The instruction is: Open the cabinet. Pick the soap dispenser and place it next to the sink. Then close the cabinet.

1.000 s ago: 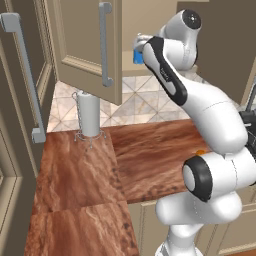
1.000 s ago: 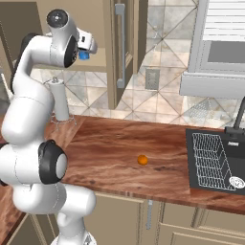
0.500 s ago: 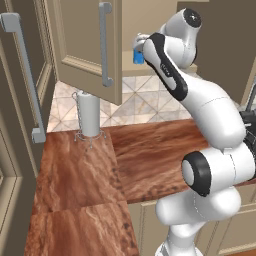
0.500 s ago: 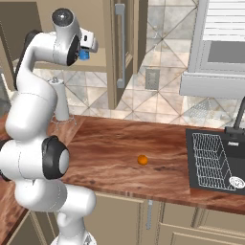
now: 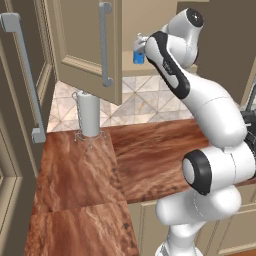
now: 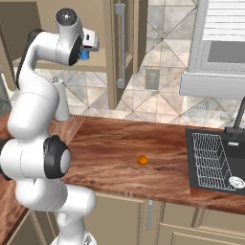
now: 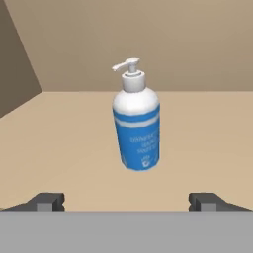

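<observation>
The beige cabinet (image 5: 82, 37) stands with its doors swung open. On its bare shelf (image 7: 54, 138) the soap dispenser (image 7: 137, 123) stands upright, a blue bottle with a white pump top. From the left base it shows as a small blue shape (image 5: 138, 56) just ahead of my hand, and from the right base (image 6: 84, 55) just under it. My gripper (image 7: 127, 202) is open, one finger tip (image 7: 49, 201) low on each side of the bottle, short of it and not touching. The sink (image 6: 191, 160) lies at the far right of the counter.
A white paper towel roll (image 5: 90, 114) on a wire stand is under the left door. A small orange ball (image 6: 142, 160) lies mid-counter. The open right door with its grey handle (image 6: 119, 45) hangs beside my arm. A tall brown cabinet (image 5: 20, 100) borders the left.
My hand has edged slightly further toward the soap dispenser in the cabinet, and the elbow has shifted with it. The jaws stay open.
</observation>
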Available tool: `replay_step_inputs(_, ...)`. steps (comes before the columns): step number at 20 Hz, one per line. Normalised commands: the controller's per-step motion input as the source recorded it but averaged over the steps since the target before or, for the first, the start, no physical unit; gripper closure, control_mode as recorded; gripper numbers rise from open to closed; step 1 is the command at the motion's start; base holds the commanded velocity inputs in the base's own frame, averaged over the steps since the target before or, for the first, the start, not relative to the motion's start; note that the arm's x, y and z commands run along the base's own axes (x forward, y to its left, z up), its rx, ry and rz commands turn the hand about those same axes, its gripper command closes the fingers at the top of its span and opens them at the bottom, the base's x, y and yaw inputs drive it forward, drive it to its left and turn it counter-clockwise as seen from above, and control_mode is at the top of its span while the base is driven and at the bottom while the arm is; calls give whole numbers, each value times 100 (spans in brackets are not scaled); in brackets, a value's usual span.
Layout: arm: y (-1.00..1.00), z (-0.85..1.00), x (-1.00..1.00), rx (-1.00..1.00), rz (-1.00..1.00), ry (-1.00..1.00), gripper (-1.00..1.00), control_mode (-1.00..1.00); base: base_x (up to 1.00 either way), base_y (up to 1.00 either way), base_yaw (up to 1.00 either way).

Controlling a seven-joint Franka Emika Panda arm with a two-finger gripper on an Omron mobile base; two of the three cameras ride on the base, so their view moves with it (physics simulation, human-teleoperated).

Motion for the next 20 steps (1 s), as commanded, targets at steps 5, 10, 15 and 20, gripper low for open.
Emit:
replay_step_inputs(5, 0, 0, 10, -4, 0, 0, -100, -100, 0, 0, 0)
replay_step_inputs(10, 0, -10, 20, -1, 0, 0, -100, -100, 0, 0, 0)
replay_step_inputs(15, 0, -10, 42, 0, 0, 0, -100, -100, 0, 0, 0)
replay_step_inputs(20, 0, 0, 41, 0, 0, 0, -100, -100, 0, 0, 0)
